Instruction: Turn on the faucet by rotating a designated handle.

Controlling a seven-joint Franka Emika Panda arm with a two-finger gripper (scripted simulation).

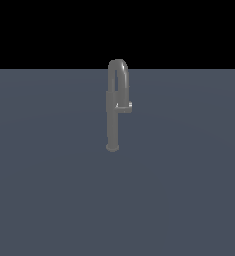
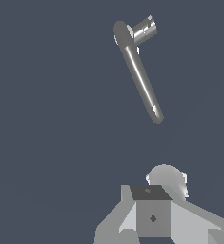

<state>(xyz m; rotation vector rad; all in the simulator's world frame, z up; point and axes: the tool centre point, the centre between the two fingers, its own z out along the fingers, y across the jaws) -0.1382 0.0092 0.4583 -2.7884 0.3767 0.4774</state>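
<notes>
While my wrist camera looks down on it, the tall slim dull-grey metal faucet stands well ahead of my gripper, apart from it, with open dark grey-blue floor between us. From that overhead angle the narrow gooseneck spout reads as a long shiny bar, and the short stubby grey handle with its cut-off end juts sideways from the far end of that bar, the part farthest from my hand.

Of my hand I see only pale grey blocky parts and a darker square face bearing a small diamond mark; a rounded pale piece sits just beyond it. Whether my fingers are spread or pressed together I cannot tell, since their tips do not show. Nothing is pinched between them as far as I can see.

In the exterior view the faucet rises upright from a small round base on the floor, its spout arching over in a tight inverted U, and the handle sticks out at mid-height towards the exterior view's right. My arm does not appear there.

No brand, label or readable writing shows on anything.
</notes>
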